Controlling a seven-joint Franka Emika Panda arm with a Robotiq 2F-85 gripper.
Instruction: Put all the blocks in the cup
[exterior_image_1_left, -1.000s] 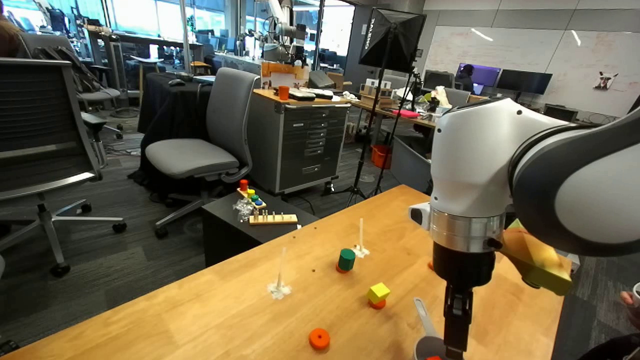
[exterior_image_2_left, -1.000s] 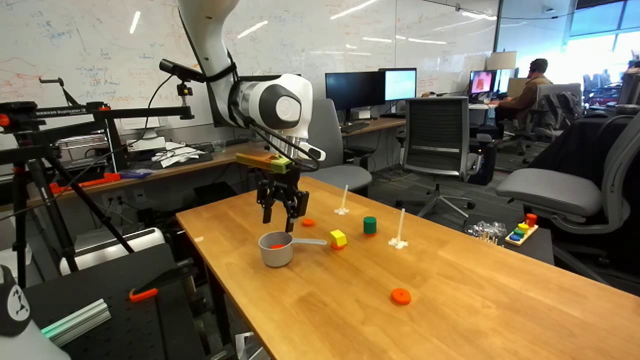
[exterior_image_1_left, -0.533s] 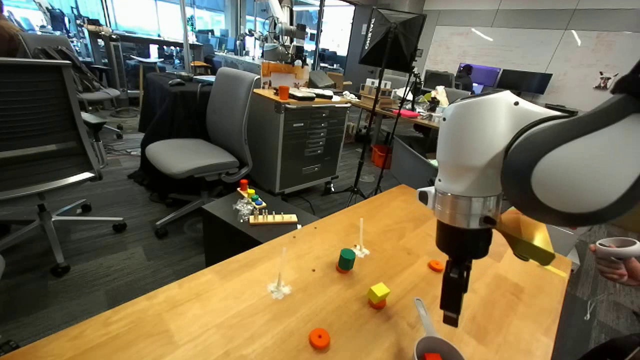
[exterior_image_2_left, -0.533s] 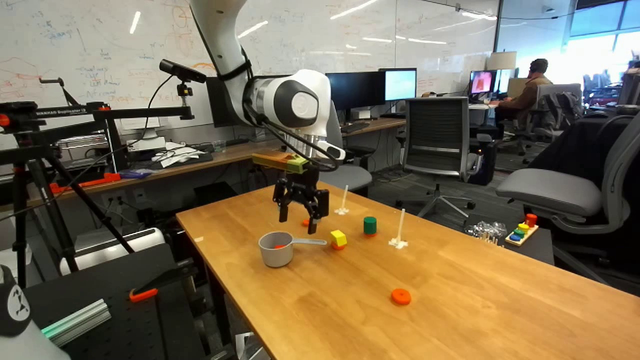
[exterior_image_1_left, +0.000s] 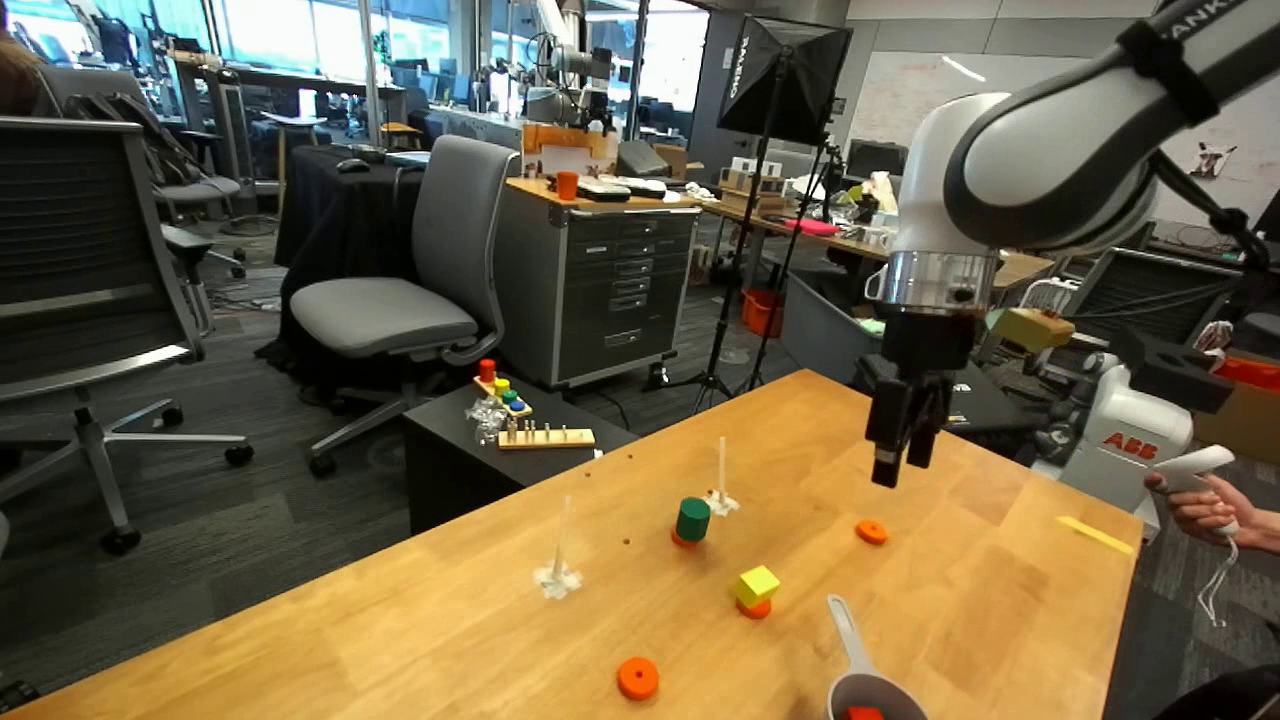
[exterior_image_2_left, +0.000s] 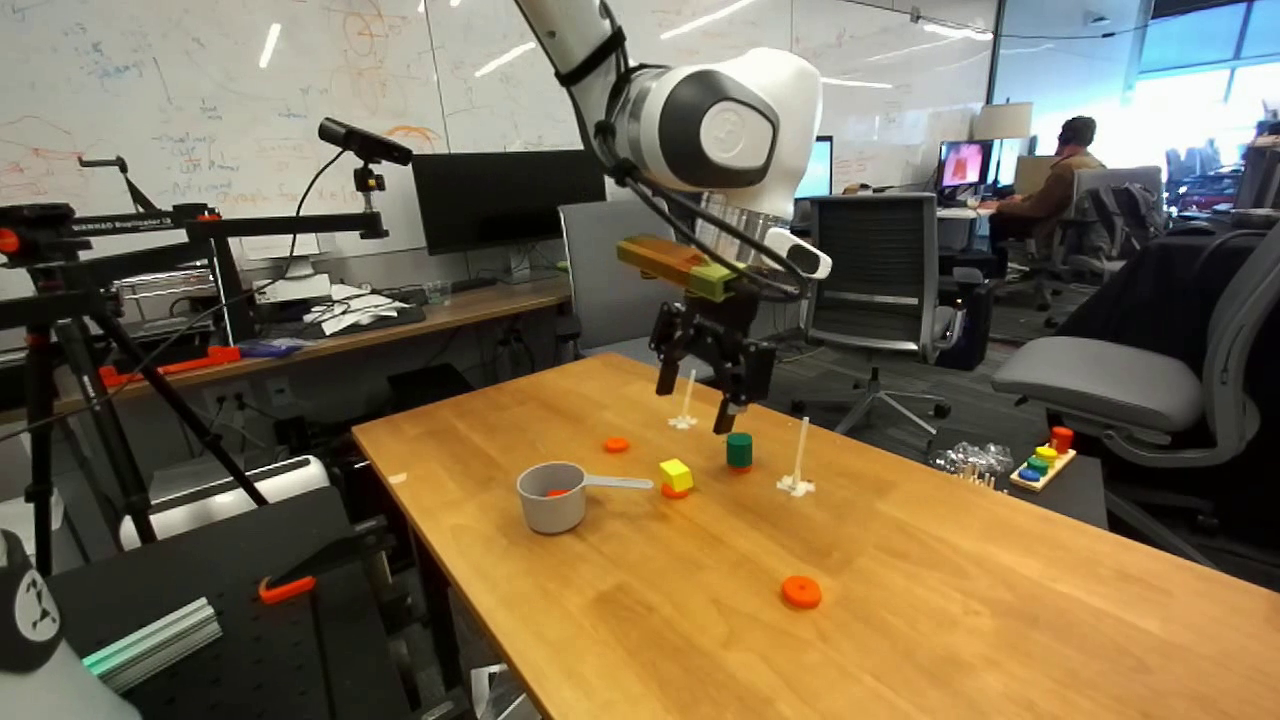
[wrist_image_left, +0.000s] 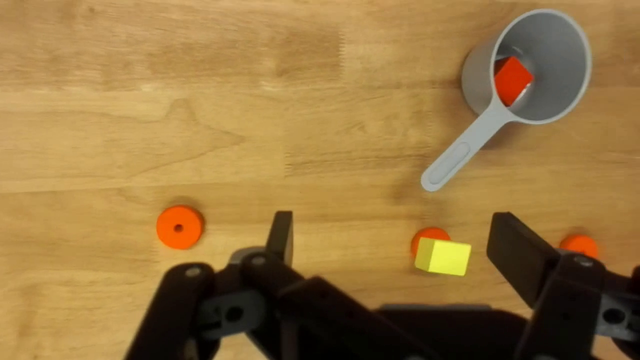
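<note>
The grey cup (exterior_image_2_left: 553, 512), a scoop with a long handle, stands on the table and holds a red block (wrist_image_left: 513, 79). A yellow block (wrist_image_left: 446, 257) rests on top of an orange disc (wrist_image_left: 429, 236). Nearby, a green cylinder-shaped block (exterior_image_2_left: 739, 448) sits on an orange disc of its own; it does not show in the wrist view. My gripper (exterior_image_2_left: 696, 405) hangs well above the table, apart from the cup and the blocks. Its jaws are wide apart and hold nothing; in the wrist view the yellow block appears between them, but lower down on the table.
Two loose orange discs, a near one (exterior_image_1_left: 638, 679) and a far one (exterior_image_1_left: 871, 532), lie flat on the wood. Upright thin pegs, one peg (exterior_image_1_left: 722, 470) and another peg (exterior_image_1_left: 559, 550), stand behind the blocks. A person's hand (exterior_image_1_left: 1205, 508) is beyond the table edge.
My gripper has risen and swung away from just above the cup, and its jaws have spread wider. The red block stays inside the cup; the yellow and green blocks have not moved.
</note>
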